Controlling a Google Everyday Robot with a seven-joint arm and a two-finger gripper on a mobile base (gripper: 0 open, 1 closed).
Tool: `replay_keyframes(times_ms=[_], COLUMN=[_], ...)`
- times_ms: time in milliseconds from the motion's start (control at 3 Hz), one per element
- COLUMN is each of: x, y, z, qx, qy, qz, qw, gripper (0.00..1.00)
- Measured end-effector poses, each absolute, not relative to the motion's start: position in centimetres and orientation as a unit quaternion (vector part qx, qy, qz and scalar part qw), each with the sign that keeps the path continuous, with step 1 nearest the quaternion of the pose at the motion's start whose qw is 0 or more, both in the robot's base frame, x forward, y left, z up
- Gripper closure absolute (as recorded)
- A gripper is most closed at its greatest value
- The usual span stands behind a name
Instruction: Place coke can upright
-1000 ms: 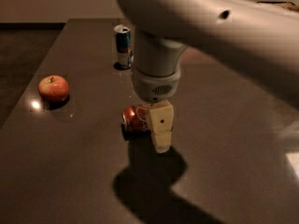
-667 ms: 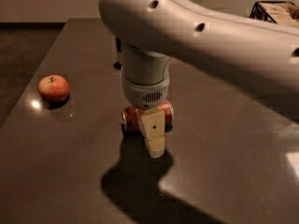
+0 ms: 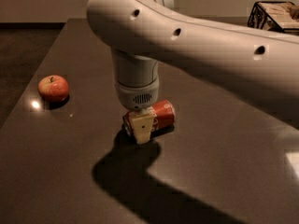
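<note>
The coke can (image 3: 159,115) is red-orange and lies on its side on the dark table (image 3: 224,139), near the middle. My gripper (image 3: 141,126) hangs straight down from the big white arm (image 3: 187,41) and is down at the can's left end, low over the table. Its pale tip covers that end of the can. The can's right part shows past the gripper.
A red apple (image 3: 53,87) sits at the table's left side. A black wire basket (image 3: 274,14) stands at the far right corner. The arm casts a dark shadow (image 3: 135,171) on the table in front of the can. The table's left edge runs beside the apple.
The arm has swung left and come down over the can. The blue can at the back is now hidden behind the arm.
</note>
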State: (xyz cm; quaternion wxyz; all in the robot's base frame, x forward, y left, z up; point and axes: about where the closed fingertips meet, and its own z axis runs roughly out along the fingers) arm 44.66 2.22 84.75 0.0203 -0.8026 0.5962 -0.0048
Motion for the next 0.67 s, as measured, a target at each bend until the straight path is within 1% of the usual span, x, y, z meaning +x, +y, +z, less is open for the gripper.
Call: replay_keyframes(times_ms=[333,667], x=[45.5,46.4], y=[2.0,1.1], z=[84.7,86.3], qx=[-0.793,-0.779], qy=[0.609,0.624], qz=[0.004,0.045], qw=[0.017,0.039], gripper=[0.64,0.87])
